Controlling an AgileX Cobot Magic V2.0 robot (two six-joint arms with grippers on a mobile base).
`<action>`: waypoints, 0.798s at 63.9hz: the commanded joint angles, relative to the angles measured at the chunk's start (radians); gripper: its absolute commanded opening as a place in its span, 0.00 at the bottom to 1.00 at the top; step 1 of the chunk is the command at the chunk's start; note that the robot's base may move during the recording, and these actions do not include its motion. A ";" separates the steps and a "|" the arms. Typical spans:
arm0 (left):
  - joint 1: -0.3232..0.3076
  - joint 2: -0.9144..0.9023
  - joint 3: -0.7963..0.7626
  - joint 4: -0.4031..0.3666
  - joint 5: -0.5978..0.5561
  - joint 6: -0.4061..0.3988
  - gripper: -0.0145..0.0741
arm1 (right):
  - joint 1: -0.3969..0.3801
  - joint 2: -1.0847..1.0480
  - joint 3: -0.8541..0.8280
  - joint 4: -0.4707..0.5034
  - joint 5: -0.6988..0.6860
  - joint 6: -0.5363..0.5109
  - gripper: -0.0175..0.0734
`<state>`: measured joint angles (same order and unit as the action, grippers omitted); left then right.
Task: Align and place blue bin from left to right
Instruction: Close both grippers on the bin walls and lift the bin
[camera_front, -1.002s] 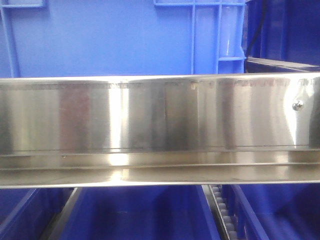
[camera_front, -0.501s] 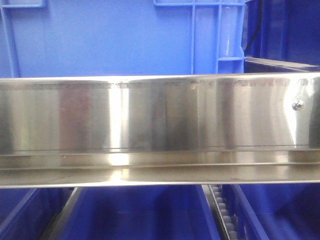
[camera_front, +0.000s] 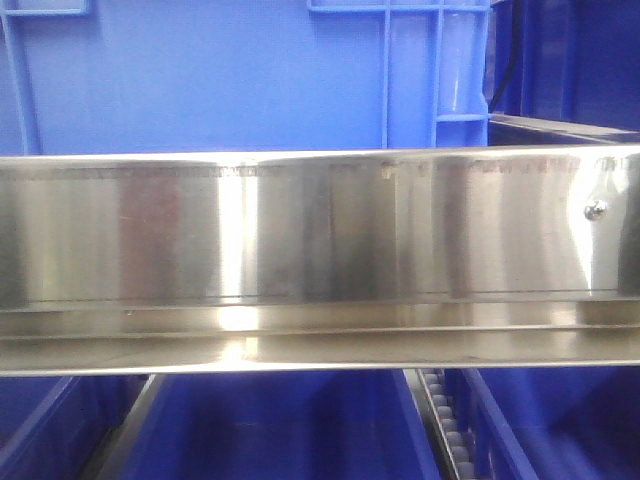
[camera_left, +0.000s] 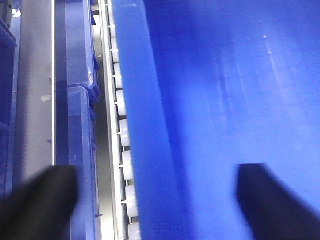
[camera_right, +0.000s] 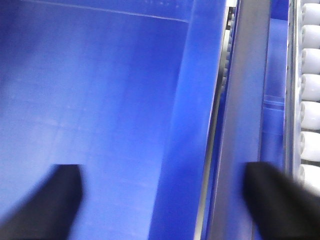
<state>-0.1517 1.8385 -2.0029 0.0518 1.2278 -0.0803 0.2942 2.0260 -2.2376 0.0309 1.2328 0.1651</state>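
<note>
nothing visibly shifts from a second ago. left gripper (camera_left: 155, 170) and right gripper (camera_right: 162, 169), both spread wide, straddle opposite walls of the blue bin (camera_front: 200, 80), one wall between each pair of fingers.

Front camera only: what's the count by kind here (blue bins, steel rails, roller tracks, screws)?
Steel rail: 1
Blue bins: 5. Above the rail are the ribbed blue bin and the shadowed bin. Below it are the left bin, the middle bin and the right bin.
Roller track: 1
Screw: 1
Total: 8
</note>
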 joint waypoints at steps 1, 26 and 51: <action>0.002 -0.006 -0.006 -0.024 -0.007 -0.003 0.26 | 0.002 -0.007 -0.006 0.001 -0.012 0.002 0.30; 0.007 -0.006 -0.006 -0.112 -0.007 -0.003 0.04 | 0.002 -0.007 -0.006 0.116 -0.034 0.002 0.02; 0.015 -0.030 -0.006 -0.234 -0.007 -0.003 0.04 | 0.002 -0.027 -0.006 0.167 -0.063 0.002 0.02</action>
<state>-0.1186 1.8386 -2.0029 -0.0416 1.2264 -0.0870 0.2847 2.0242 -2.2395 0.1438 1.2459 0.1496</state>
